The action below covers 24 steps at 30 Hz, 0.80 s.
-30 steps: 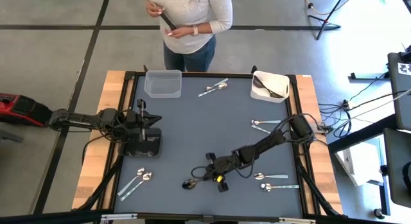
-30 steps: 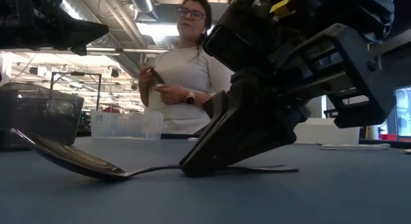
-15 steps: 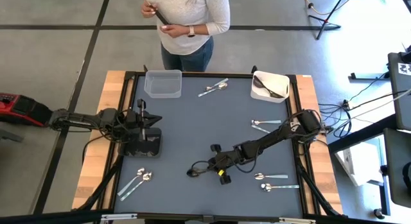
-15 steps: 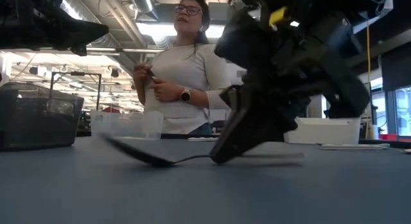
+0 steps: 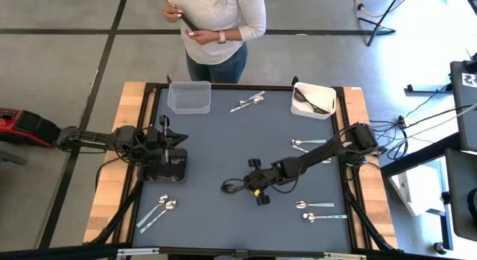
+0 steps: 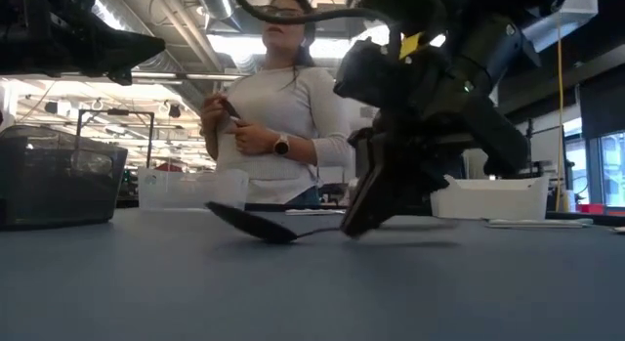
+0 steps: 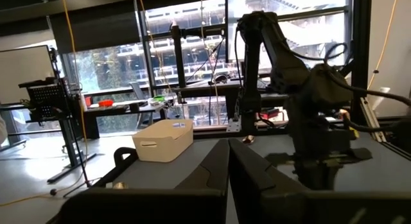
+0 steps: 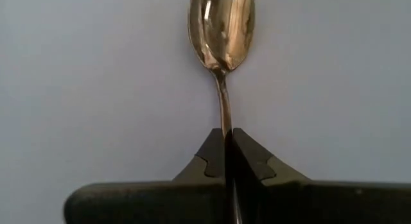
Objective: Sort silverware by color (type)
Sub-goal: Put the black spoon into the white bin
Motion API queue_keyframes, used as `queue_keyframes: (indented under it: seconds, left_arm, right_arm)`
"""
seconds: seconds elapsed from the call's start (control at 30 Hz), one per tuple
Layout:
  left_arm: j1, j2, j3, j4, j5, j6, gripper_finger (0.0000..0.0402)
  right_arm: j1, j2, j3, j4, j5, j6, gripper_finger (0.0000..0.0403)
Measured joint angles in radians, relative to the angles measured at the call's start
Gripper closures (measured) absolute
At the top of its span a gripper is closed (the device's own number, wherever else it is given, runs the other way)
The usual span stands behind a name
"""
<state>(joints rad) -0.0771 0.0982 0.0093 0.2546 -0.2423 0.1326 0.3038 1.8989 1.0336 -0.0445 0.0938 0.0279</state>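
The right end effector is clenched on the thin handle of a dark metal spoon, lifted just above the blue surface, well apart from the white rectangular bin. The spoon looks light, stiff and slippery; gripping mid-handle seems best.

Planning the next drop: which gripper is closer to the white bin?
Right. The right gripper is mid-table, holding a dark spoon; the left gripper sits farther from the white bin.

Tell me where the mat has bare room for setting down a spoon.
Free: the mat centre between the clear bin and right gripper. Crowded: right side, around the silver spoons and lower pair.
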Motion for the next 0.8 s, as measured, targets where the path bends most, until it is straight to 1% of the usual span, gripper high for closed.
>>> queue_keyframes:
  seconds: [0.13, 0.23, 0.3, 0.6, 0.7, 0.8]
  left_arm:
    - [0.000, 0.000, 0.000, 0.000, 0.000, 0.000, 0.0397]
    - [0.000, 0.000, 0.000, 0.000, 0.000, 0.000, 0.0397]
    - [0.000, 0.000, 0.000, 0.000, 0.000, 0.000, 0.0397]
    - [0.000, 0.000, 0.000, 0.000, -0.002, 0.000, 0.0397]
    - [0.000, 0.000, 0.000, 0.000, -0.002, 0.000, 0.0397]
    - [0.000, 0.000, 0.000, 0.000, -0.002, 0.000, 0.0397]
  right_arm:
    - [0.000, -0.075, -0.045, -0.016, 0.071, -0.007, 0.0402]
    - [-0.006, -0.150, -0.118, -0.013, 0.092, 0.013, 0.0402]
    - [-0.017, -0.210, -0.175, -0.010, 0.124, 0.025, 0.0402]
    - [-0.108, -0.534, -0.416, -0.013, 0.228, 0.060, 0.0402]
    - [-0.140, -0.644, -0.471, -0.040, 0.266, 0.052, 0.0403]
    - [-0.182, -0.750, -0.498, -0.091, 0.323, 0.043, 0.0403]
